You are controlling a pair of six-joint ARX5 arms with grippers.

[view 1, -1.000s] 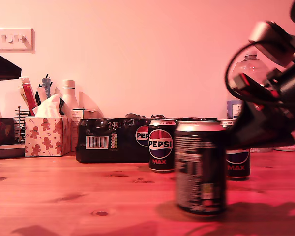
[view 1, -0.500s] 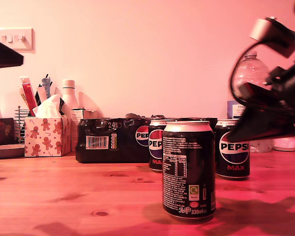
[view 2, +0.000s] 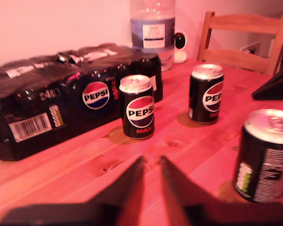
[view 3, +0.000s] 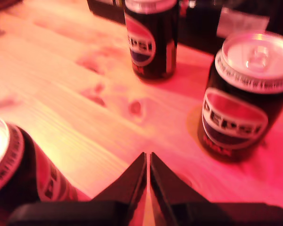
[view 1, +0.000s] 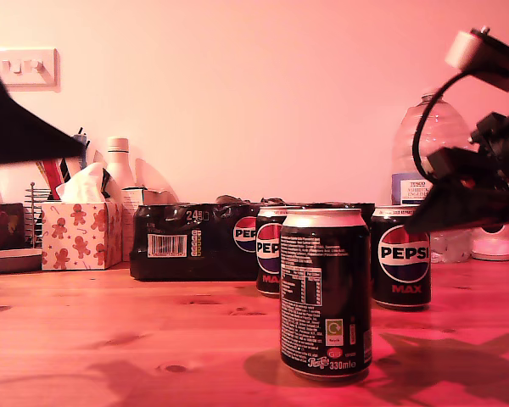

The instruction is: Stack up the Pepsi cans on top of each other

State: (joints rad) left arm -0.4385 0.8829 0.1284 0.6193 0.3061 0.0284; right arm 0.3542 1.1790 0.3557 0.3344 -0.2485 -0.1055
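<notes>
Three black Pepsi cans stand upright and apart on the wooden table [view 1: 110, 331], none on another. The front can [view 1: 325, 292] [view 2: 266, 155] [view 3: 12, 174] shows its white nutrition text. Behind it stand the middle can [view 1: 268, 250] [view 2: 137, 106] [view 3: 150, 37] and the can at the exterior view's right [view 1: 401, 254] [view 2: 206, 92] [view 3: 245, 99]. My second gripper [view 1: 417, 224] [view 3: 147, 156] hangs shut and empty at the exterior view's right, above that can. My first gripper [view 1: 68, 146] [view 2: 152, 161], a blurred dark wedge at the exterior view's left, holds nothing, its jaws a thin slit apart.
A black shrink-wrapped 24-pack [view 1: 191, 242] [view 2: 61, 103] lies right behind the cans. A clear water bottle [view 1: 424, 153] [view 2: 153, 28] and a small white device [view 1: 495, 246] stand at the back. A tissue box [view 1: 81, 233] and jars sit at the exterior view's left. A wooden chair [view 2: 245, 37] stands beyond the table.
My second gripper let go of the front can, which now stands still on the table, and drew back up toward the exterior view's right. My first arm has swung into the exterior view's left.
</notes>
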